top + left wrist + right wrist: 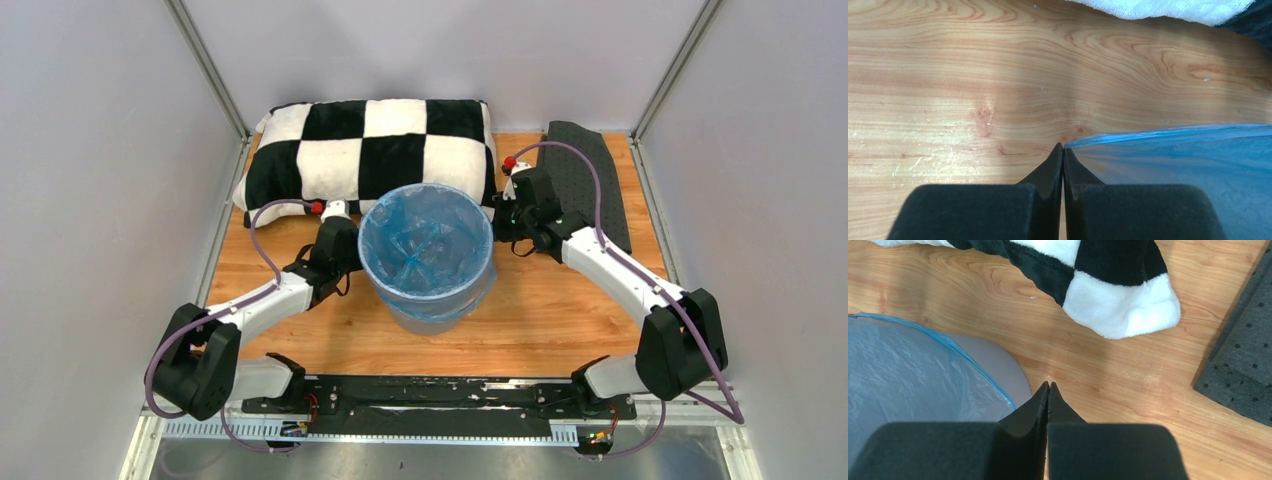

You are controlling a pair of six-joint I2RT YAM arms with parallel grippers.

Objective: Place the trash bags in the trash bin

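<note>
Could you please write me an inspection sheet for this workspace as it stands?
Surface: wooden table, faint scuffs.
Job's things: light-blue trash bag lines the grey trash bin, its edge folded over the rim.
Clutter: checkered pillow behind the bin; dark dotted mat at far right.
Grippers: left gripper and right gripper both shut, either side of the bin, the bag's edge close to each.
Cables: purple cables loop along each arm.
Surroundings: grey walls on three sides.
</note>
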